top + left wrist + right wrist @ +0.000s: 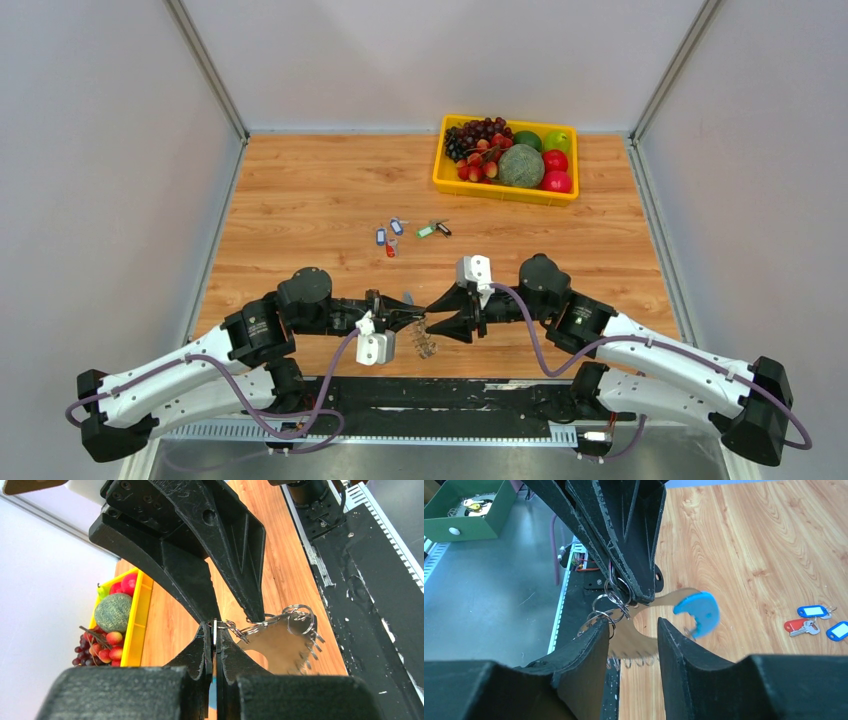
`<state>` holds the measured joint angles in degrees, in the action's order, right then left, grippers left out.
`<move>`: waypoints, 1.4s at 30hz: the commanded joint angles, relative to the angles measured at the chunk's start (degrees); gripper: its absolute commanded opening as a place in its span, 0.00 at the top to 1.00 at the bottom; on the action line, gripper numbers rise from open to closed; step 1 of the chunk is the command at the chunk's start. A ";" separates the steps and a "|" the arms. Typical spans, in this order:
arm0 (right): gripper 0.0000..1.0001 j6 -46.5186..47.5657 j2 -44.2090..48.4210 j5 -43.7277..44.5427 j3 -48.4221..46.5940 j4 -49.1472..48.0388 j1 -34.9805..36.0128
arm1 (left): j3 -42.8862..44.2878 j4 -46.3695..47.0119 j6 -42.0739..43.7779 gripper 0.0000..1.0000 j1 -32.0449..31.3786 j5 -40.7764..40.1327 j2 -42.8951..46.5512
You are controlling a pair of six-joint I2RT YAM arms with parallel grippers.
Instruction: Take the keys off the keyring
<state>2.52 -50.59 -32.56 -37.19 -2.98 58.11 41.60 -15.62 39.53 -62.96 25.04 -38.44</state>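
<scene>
Left gripper (215, 630) clamps the keyring (277, 647) by the near edge; the released right gripper (631, 625) should pinch squarely, pull steadily.

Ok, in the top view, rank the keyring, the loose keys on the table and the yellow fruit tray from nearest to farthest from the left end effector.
1. keyring, right at the left end effector, between the two arms.
2. loose keys, mid-table, farther out.
3. yellow fruit tray, at the back of the table.
</scene>
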 commanded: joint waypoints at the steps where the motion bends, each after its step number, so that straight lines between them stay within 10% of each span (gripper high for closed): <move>1: 0.58 1.69 0.84 -0.14 -2.62 -3.87 0.49 | 0.37 2.79 0.46 1.00 -0.15 2.21 0.12; 10: 0.67 0.58 -0.02 -2.24 -3.15 -4.86 0.65 | 0.32 2.78 0.46 1.00 -0.13 2.26 -0.10; 17: 1.00 -0.56 -0.41 -2.65 -3.34 -5.01 0.83 | 0.32 2.78 0.46 1.00 -0.15 1.99 -0.02; 42: 1.00 -26.51 8.39 14.75 -0.20 -1.19 -2.68 | 0.23 2.44 1.08 1.00 -0.16 -0.22 1.02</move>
<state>-18.02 -43.27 -22.41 -37.78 -2.31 57.41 41.60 -14.06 39.99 -62.89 23.20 -38.04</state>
